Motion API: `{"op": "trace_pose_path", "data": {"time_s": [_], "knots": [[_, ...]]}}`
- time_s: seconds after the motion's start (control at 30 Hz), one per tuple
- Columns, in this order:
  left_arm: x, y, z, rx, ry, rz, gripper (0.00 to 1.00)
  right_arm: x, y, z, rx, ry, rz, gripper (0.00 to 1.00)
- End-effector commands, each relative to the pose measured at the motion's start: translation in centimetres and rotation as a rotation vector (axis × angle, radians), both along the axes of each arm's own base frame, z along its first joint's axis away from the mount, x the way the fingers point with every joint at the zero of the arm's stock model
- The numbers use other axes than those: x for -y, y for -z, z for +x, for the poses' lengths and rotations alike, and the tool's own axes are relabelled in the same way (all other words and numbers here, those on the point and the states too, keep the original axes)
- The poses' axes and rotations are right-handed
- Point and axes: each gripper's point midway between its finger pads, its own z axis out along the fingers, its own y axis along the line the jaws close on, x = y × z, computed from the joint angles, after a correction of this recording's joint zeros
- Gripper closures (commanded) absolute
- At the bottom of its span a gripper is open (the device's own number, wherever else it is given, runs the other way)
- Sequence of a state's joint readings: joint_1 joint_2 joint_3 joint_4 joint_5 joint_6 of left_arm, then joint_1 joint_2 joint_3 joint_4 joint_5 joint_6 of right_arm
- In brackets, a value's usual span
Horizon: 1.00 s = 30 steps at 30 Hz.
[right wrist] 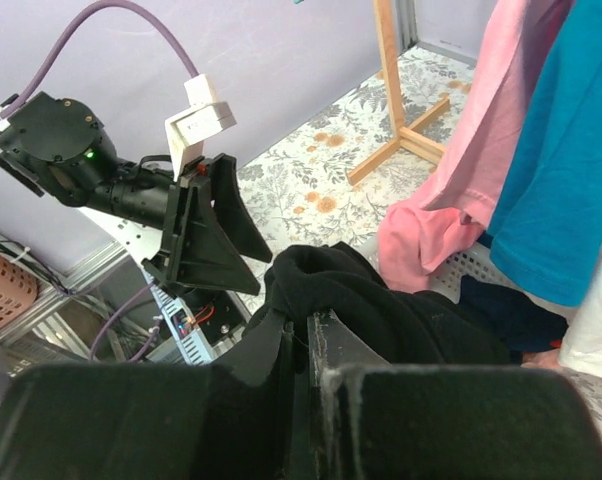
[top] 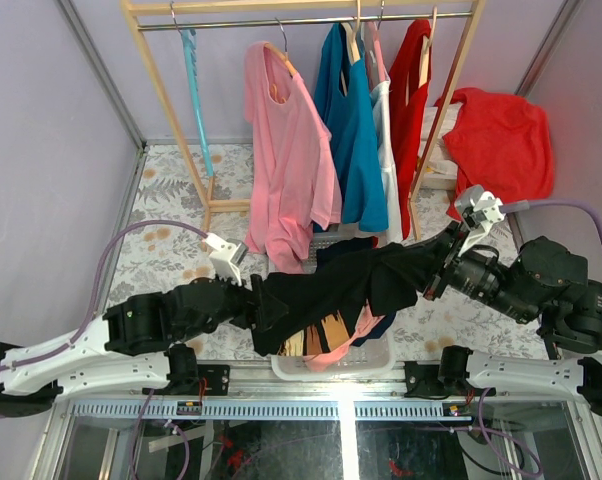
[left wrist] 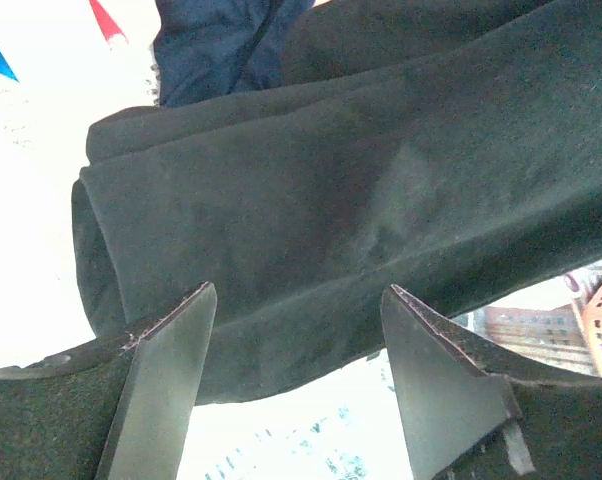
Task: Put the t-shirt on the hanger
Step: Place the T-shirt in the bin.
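The black t-shirt (top: 341,285) hangs stretched in the air between my two arms, above the basket, with its tan print (top: 321,330) showing underneath. My right gripper (top: 431,275) is shut on one bunched end of it, and the fabric (right wrist: 401,310) is pinched between the closed fingers of the gripper (right wrist: 306,325). My left gripper (top: 256,300) is open at the shirt's other end. In the left wrist view its gripper (left wrist: 299,291) has its fingers spread, with the black cloth (left wrist: 331,200) just beyond the tips. The light blue hanger (top: 193,90) hangs on the rack at the far left.
A white basket (top: 371,362) below the shirt holds pink and navy garments (left wrist: 221,45). The wooden rack (top: 196,150) behind carries a pink t-shirt (top: 286,150) and teal, white and red clothes. A red cloth (top: 501,135) lies at the right.
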<state>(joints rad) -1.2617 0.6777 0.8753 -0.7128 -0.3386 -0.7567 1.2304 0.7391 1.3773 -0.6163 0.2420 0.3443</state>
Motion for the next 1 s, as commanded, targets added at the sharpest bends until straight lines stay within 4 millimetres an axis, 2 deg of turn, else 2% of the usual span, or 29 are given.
{"op": "trace_pose_path", "data": {"time_s": [0.0,0.17,0.43,0.57,0.63,0.7,0.77,0.8,0.9,0.97], "knots": [[-1.0,0.5,-0.2,-0.064,-0.065,-0.065,0.32,0.7,-3.1,1.2,0.079,0.064,0.052,1.0],[-2.0,2.7,-0.4,-0.109,-0.107,-0.033,0.28,1.2,-2.5,1.8,0.089,0.106,0.022,1.0],[-0.7,6.3,-1.0,-0.168,-0.084,-0.019,0.23,2.2,-1.8,2.0,0.076,0.137,0.005,1.0],[-1.1,9.0,-0.6,-0.199,-0.142,0.025,0.22,2.5,-1.0,2.0,0.066,0.143,-0.005,1.0],[-1.2,9.3,-0.4,-0.202,-0.164,0.024,0.25,2.8,-0.7,1.9,0.063,0.148,0.001,1.0],[-1.4,9.0,-0.1,-0.193,-0.18,0.011,0.38,3.1,-0.5,1.9,0.061,0.151,0.007,1.0],[-1.6,7.9,0.2,-0.177,-0.197,-0.01,0.62,3.3,-0.3,1.8,0.055,0.151,0.008,1.0],[-1.9,7.5,0.3,-0.169,-0.205,-0.012,0.7,3.4,-0.2,1.7,0.053,0.15,0.008,1.0],[-2.3,5.0,0.8,-0.137,-0.224,-0.035,0.85,3.5,0.2,1.6,0.046,0.146,0.012,1.0],[-2.5,3.4,0.9,-0.118,-0.224,-0.045,0.88,3.5,0.5,1.5,0.042,0.146,0.012,1.0]]}}
